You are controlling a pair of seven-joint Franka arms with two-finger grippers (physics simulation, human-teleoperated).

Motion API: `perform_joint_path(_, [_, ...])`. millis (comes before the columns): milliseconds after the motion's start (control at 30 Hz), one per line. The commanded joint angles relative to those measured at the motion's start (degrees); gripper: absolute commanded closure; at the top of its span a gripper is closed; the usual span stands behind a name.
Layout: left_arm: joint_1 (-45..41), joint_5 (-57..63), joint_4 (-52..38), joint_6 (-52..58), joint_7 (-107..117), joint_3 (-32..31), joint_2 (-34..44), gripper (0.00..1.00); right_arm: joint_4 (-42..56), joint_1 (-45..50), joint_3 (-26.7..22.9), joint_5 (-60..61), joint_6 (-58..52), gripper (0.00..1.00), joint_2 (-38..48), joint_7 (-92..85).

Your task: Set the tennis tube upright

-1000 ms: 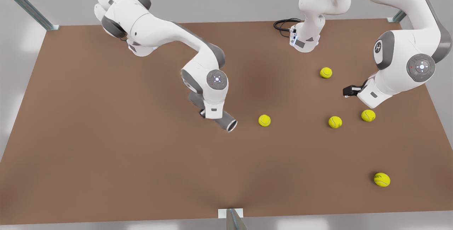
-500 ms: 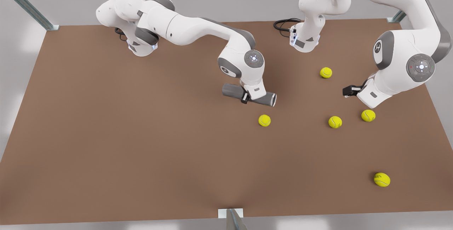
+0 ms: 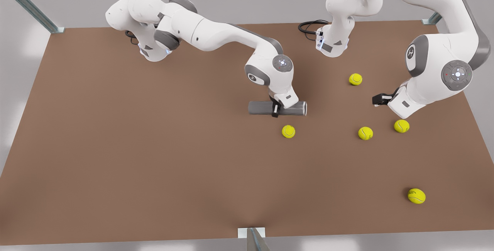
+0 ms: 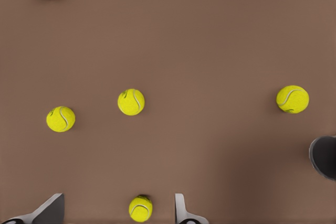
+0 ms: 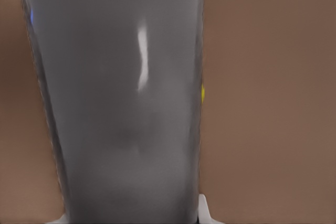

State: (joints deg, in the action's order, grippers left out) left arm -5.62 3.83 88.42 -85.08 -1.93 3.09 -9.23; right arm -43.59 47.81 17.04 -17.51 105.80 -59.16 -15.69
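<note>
Front view: the tennis tube (image 3: 277, 108) sits just right of the frame's centre, its long axis running level from frame left to frame right, with the lighter rim at its right-hand end. It is far from upright; the axis lies roughly parallel to the brown tabletop (image 3: 115, 158). The right gripper (image 3: 275, 109) comes down on it from the arm that reaches in from the upper left of the frame, and its dark jaws are clamped across the tube's middle, crosswise to the long axis. So the coming move, as I judge it, is a handover of the level tube to the left gripper. Whether the tube touches the tabletop or hangs just above it, I cannot tell. A tennis ball (image 3: 288, 131) lies near, just below the tube in the frame. The left gripper (image 3: 380, 99) waits at the right of the frame, well apart from the tube, over the other balls.

Left wrist view: the left gripper's (image 4: 118, 211) jaws stand spread apart at the frame's lower edge, holding nothing, a ball between their tips and farther below. The tube's dark end (image 4: 324, 156) pokes in at the right edge.

Right wrist view: the tube's (image 5: 121, 108) grey wall runs top to bottom of the frame, held close against the camera.
</note>
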Motion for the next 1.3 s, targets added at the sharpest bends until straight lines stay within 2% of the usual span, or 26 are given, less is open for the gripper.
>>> perform_joint_path(0, [0.0,-0.1,0.0,0.0,0.0,0.0,0.0,0.00,0.0,0.0,0.0,-0.2,0.1,0.17,-0.1,0.0])
perform_joint_path(33, [0.0,-0.1,0.0,0.0,0.0,0.1,0.0,0.00,-0.1,0.1,-0.4,-0.1,0.8,0.05,-0.2,0.0])
perform_joint_path(67, [0.0,-0.1,0.1,0.0,0.0,0.0,0.0,0.00,0.0,0.1,-0.5,-0.1,0.9,0.03,-0.2,0.0])
perform_joint_path(367, [0.0,-0.1,0.1,-0.3,0.0,0.0,-0.3,0.00,-0.1,0.9,-1.3,-0.1,1.3,0.00,-0.5,-0.1])
perform_joint_path(433, [0.3,-6.8,0.3,0.0,0.3,0.6,-1.5,0.00,-0.1,0.9,-1.3,-0.1,1.3,0.00,-0.5,-0.1])
perform_joint_path(500, [0.4,-25.9,8.8,-1.1,-0.3,5.0,-2.2,0.00,-0.1,0.8,-1.3,-0.1,1.0,0.00,-0.4,-0.1])
perform_joint_path(567, [0.4,-37.1,19.6,-9.1,-6.1,5.0,-2.6,0.00,-1.8,-2.3,-0.6,0.4,0.9,0.00,1.8,0.5])
perform_joint_path(633, [0.6,-44.5,30.2,-17.7,-13.7,6.1,-1.3,0.00,-1.8,-5.4,-0.6,0.5,-8.4,0.00,6.7,0.7])
perform_joint_path(700, [0.6,-50.9,37.0,-22.9,-20.2,6.1,-1.0,0.00,-1.7,-11.1,-0.9,0.3,-21.0,0.00,12.9,1.5])
perform_joint_path(733, [0.6,-53.7,40.0,-24.3,-22.2,6.1,-1.1,0.00,-1.8,-13.5,-1.0,0.2,-23.6,0.00,15.3,3.7])
perform_joint_path(767, [0.5,-58.1,43.6,-24.4,-26.4,6.1,-0.9,0.00,-3.3,-14.2,-1.1,-0.2,-23.7,0.00,16.4,6.0])
perform_joint_path(867, [0.0,-69.7,52.1,-28.3,-36.3,5.6,-0.8,0.00,-29.3,-20.3,-1.2,1.2,-15.8,0.00,34.5,12.2])
perform_joint_path(933, [0.0,-75.6,53.3,-30.5,-36.8,1.2,-0.8,0.00,-44.6,-26.3,-1.2,5.6,-10.0,0.00,45.3,14.3])
perform_joint_path(1033, [0.0,-80.1,54.2,-31.7,-38.7,-1.6,-1.4,0.00,-46.6,-32.1,-1.1,6.3,-10.7,0.00,47.0,15.9])
perform_joint_path(1133, [0.1,-82.7,54.5,-31.6,-45.3,-2.2,-5.8,0.00,-46.6,-34.2,-1.0,6.4,-11.5,0.00,46.9,15.5])
perform_joint_path(1267, [0.1,-82.7,54.6,-31.4,-45.6,-2.2,-6.1,0.00,-46.7,-35.4,-1.1,8.6,-11.2,0.00,46.8,15.2])
